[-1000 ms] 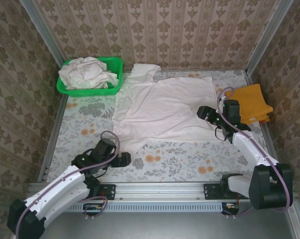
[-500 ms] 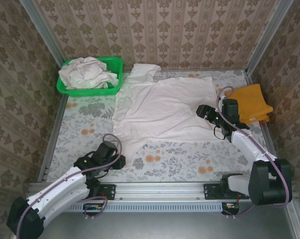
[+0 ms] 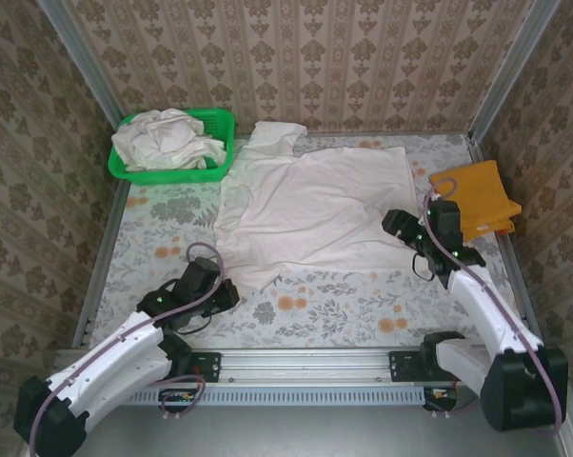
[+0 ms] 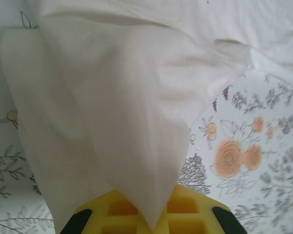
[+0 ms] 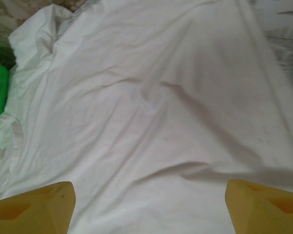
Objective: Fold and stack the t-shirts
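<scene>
An off-white t-shirt lies spread flat across the middle of the table. My left gripper is at its near-left corner, and in the left wrist view the gripper is shut on that corner, the cloth coming to a point between the yellow fingers. My right gripper hovers open over the shirt's right near edge; its fingertips stand wide apart above smooth cloth with nothing between them. A folded orange t-shirt lies at the far right.
A green basket at the back left holds several crumpled off-white t-shirts. Wallpapered walls enclose the table on three sides. Bare floral tabletop shows in front of the spread shirt.
My left gripper has shut on the shirt's near-left corner after standing open beside it. The right gripper shifted slightly toward the near right and stayed open.
</scene>
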